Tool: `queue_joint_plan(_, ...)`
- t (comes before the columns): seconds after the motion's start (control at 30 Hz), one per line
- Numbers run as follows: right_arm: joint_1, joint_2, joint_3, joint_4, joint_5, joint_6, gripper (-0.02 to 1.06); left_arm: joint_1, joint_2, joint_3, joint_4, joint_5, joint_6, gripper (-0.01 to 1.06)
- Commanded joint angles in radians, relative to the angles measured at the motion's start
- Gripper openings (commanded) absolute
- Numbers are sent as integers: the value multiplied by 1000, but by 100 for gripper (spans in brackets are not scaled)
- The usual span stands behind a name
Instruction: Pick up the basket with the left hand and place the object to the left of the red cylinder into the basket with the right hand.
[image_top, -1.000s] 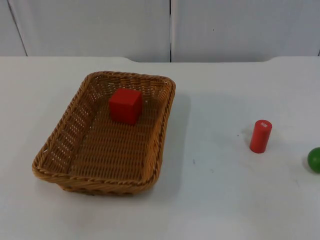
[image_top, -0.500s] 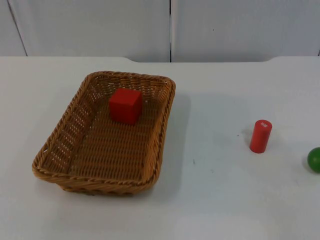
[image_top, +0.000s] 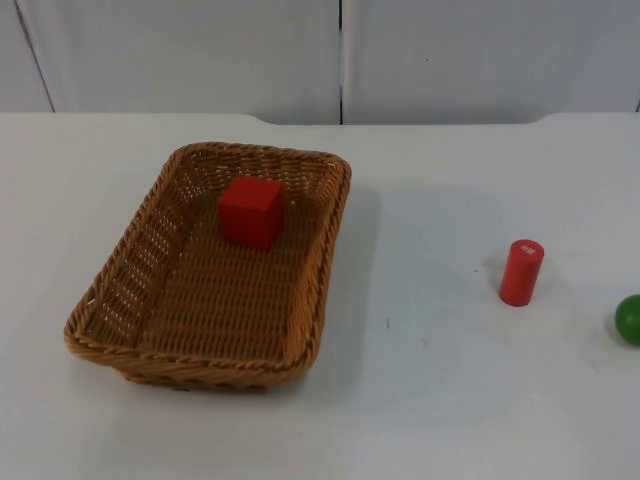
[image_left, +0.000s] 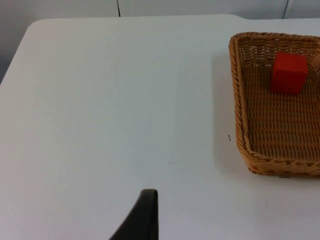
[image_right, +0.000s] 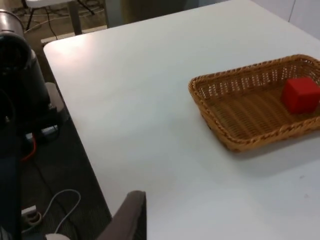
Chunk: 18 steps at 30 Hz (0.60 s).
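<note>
**Basket waits on the desk, red cube already inside**

While both arms wait back from the work, we see the wicker basket (image_top: 215, 265) resting flat on the white desk (image_top: 430, 400), toward its left half, with a red cube (image_top: 251, 210) sitting on the weave near the far end wall. The red cylinder (image_top: 521, 272) stands upright well apart from it, near the desk's right edge, and a green ball (image_top: 629, 319) lies just beyond the cylinder at that edge. Nothing loose lies on the bare desk between basket and cylinder, so the object to the cylinder's left is, as we judge it, the cube now in the basket.

From the left wrist we look past one black fingertip of the left pincer (image_left: 142, 215) toward the basket's near rim (image_left: 239, 125), still some way off; we cannot tell whether this pincer is wide or narrow. The right pincer (image_right: 127, 217) hangs near the desk's corner, its one visible fingertip far from the basket (image_right: 250, 107); its state we cannot tell either.

We judge the step in hand to be the left arm's approach. To do it well, we would come in over the long side wall nearest that arm, straddle the rim, close firmly on the weave and lift level, so the cube does not slide.
</note>
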Motion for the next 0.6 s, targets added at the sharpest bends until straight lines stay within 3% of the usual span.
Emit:
queue_joint_plan(0.0, -3, -40, 18, -13, 24, 31, 105, -7, -4, 6, 7, 3, -6, 95)
queue_joint_plan(0.2, -3, -159, 19, -77, 107, 126, 105, -7, -4, 6, 7, 3, -6, 95)
queue_joint_plan(0.33, -3, -228, 19, -77, 107, 137, 105, -7, -4, 6, 11, 3, -6, 95)
queue_joint_plan(0.57, -3, -292, 19, -182, 98, 257, 105, -7, -4, 6, 11, 3, -6, 95)
